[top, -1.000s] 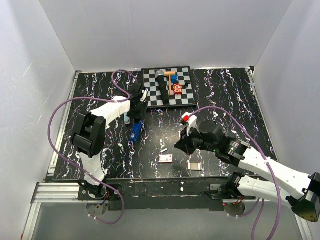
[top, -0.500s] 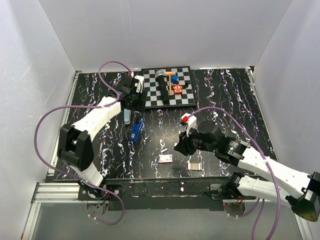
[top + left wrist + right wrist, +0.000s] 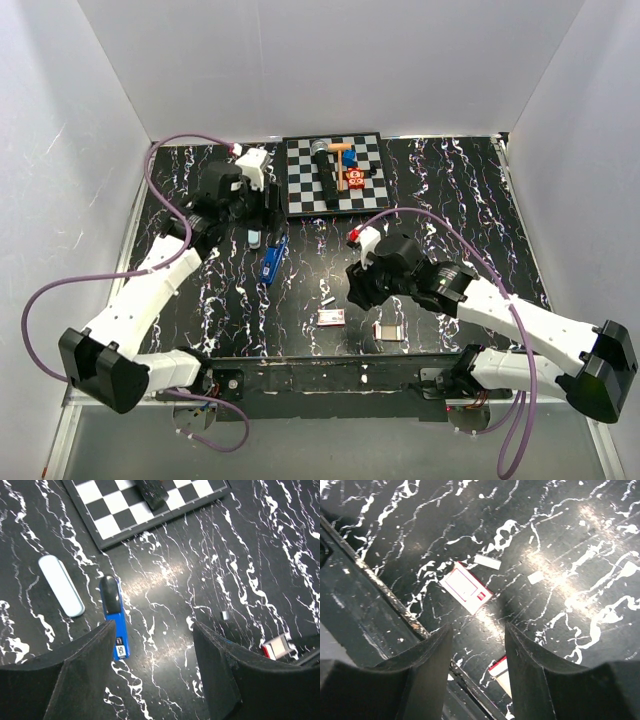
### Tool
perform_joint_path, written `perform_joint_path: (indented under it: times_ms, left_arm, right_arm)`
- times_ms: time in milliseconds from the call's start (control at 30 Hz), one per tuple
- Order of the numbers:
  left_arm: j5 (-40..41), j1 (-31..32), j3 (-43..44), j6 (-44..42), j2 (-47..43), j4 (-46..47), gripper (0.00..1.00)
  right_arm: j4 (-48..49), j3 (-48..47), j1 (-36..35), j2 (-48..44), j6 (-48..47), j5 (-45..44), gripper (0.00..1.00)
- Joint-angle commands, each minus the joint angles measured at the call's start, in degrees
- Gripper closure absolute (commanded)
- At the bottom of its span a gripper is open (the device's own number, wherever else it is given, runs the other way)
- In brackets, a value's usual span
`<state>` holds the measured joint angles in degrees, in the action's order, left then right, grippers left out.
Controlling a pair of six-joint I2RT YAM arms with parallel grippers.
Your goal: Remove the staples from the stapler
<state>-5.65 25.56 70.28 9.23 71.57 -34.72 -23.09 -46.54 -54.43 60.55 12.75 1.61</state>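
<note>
Left gripper (image 3: 152, 640) spread, stapler (image 3: 114, 621) near, seemingly apart

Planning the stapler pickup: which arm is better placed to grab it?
Left. The left gripper, open, hovers close to the stapler; the right gripper, also open, hangs over a small box, farther off.

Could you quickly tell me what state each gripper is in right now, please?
Left gripper: open, holding nothing; the stapler lies loose below it.
Right gripper: open, holding nothing.
</note>
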Motion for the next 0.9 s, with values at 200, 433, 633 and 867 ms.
perform_joint_path:
  times_ms: [200,433,633,867]
  left_arm:
    - [-9.1,-0.1,-7.9,0.5,-7.1,0.4,0.37]
    - [-11.8,0.2,-13.1,0.1,-8.9,4.6,0.37]
    - [-12.4,0.2,-16.5,0.3,-10.0,7.2,0.37]
    - [-10.3,0.2,-18.6,1.0,-12.7,8.3,0.37]
  right_arm:
    - [-12.8,-2.5,0.3,1.2,5.0,-11.9,0.46]
    - [-14.1,0.8,0.4,-0.4,7.5,-11.1,0.46]
    - [-13.6,-4.9,0.4,6.9,1.5,-8.3,0.41]
    - [-14.6,-12.2,0.4,19.3,-3.6,-9.2,0.4]
